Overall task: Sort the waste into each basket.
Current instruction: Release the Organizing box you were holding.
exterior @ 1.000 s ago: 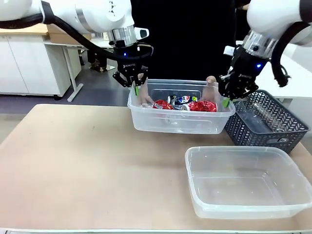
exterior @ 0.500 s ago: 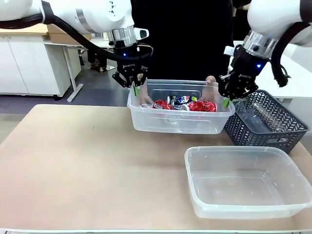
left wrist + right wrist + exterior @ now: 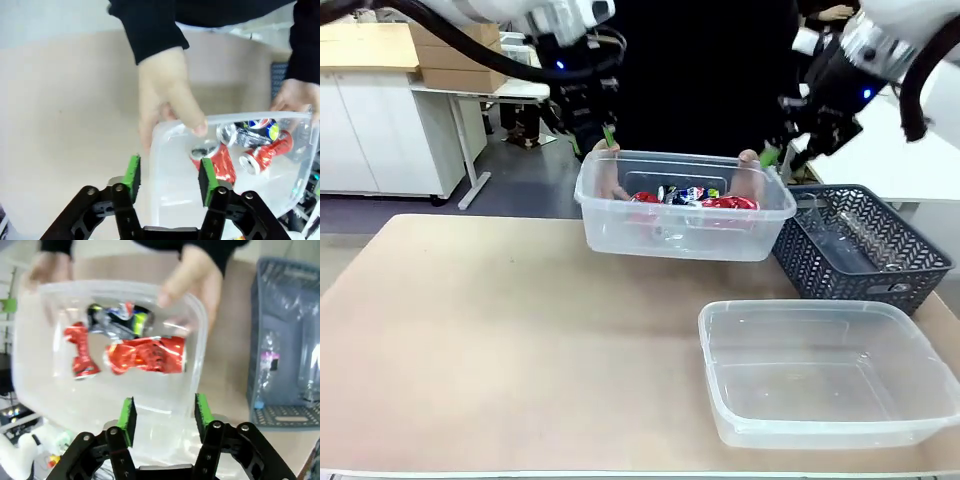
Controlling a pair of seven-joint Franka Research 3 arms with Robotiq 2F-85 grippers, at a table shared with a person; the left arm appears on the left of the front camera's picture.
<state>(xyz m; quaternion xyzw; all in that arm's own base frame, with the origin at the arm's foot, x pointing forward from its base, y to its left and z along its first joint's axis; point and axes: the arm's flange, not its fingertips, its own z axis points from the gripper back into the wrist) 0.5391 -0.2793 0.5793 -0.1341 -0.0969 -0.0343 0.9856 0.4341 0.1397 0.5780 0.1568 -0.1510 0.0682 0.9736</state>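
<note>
Although the wide tan table is close beneath it, the clear tub at upper centre looks lifted off the surface and carried by the person's hands alone. My worry is that it tips or slips and spills, since neither arm supports it. A careless swing of either arm could also knock its rim. A second clear tub sits bare at lower right, and the dark lattice basket just behind it holds what look like clear bottles. Crushed red cans lie in the lifted tub. My left gripper hovers just above that tub's left end, pads spread, pinching nothing. The right gripper likewise stands wide and empty by the right end.
</note>
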